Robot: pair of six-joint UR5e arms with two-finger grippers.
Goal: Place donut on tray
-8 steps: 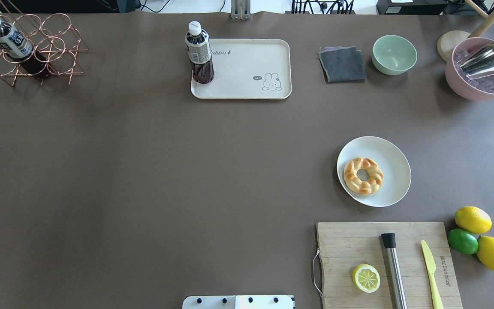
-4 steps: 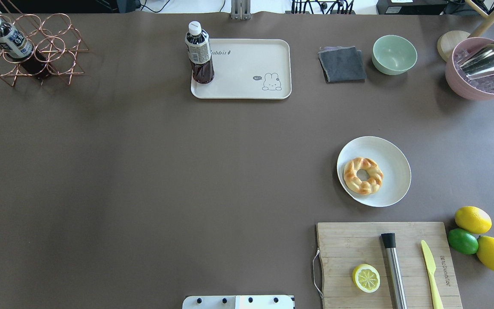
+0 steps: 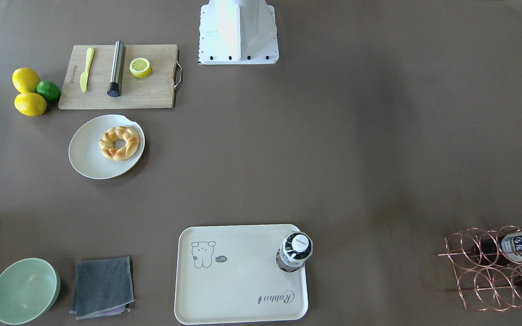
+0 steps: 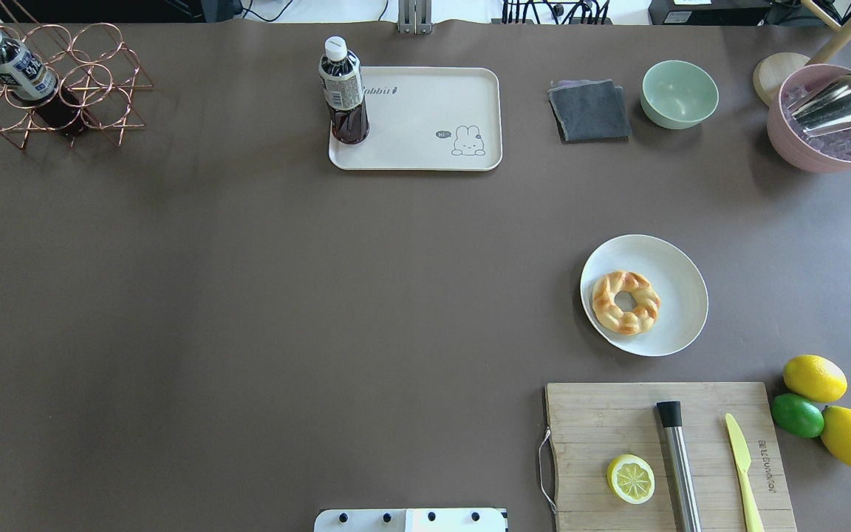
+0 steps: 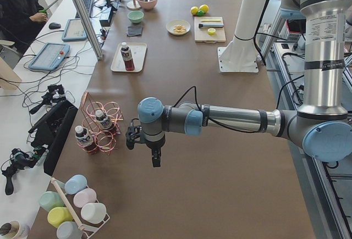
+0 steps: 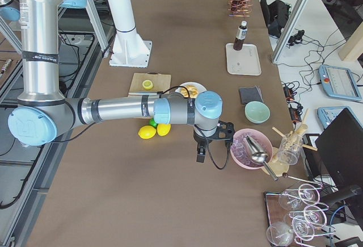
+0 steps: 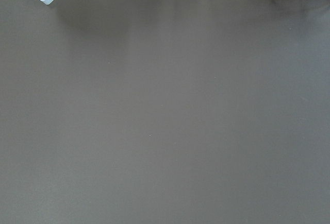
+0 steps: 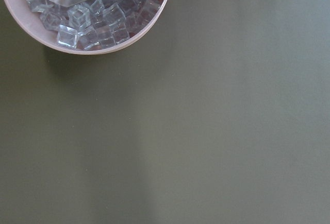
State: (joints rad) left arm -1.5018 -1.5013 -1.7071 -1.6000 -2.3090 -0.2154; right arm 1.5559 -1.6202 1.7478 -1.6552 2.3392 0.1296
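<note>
Silver arm tubes, blue joint caps (black cable alongside), black left end effector

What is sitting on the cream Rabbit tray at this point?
Only a dark drink bottle, upright in one corner by the Rabbit script. The rest of the tray is bare; the patch under the bottle is hidden. The donut lies on the round plate.

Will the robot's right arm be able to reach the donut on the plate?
Probably yes. The donut lies uncovered on the round plate, nothing on top of it, and the right claw hangs above bare table on that same side.
</note>
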